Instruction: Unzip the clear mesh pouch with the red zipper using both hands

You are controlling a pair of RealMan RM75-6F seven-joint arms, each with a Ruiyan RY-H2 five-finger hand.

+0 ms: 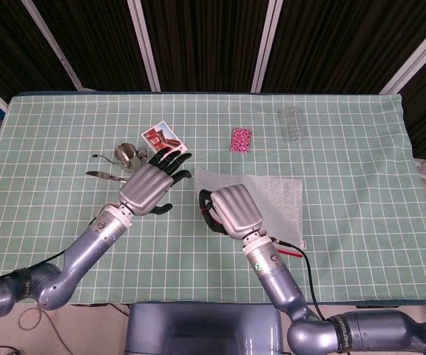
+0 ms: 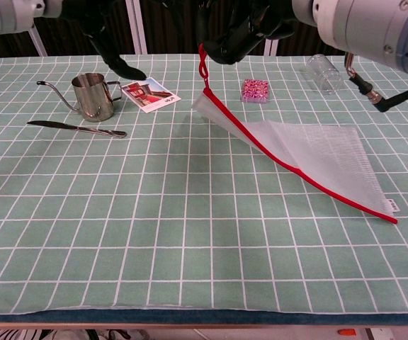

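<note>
1. The right hand (image 1: 231, 211) pinches the red zipper (image 2: 261, 149) end of the mesh pouch (image 2: 317, 159), lifting that corner above mid-surface (image 1: 361, 244).
2. The left hand (image 1: 148, 186), fingers spread, hovers beside it.
3. Steel pitcher (image 2: 94, 97), knife (image 2: 76, 128) and card (image 2: 151, 94) lie toward the far left; the left hand partly hides them from above.

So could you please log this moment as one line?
right hand: holds pouch lifted by zipper end | left hand: open, beside it | zipper: closed
</note>
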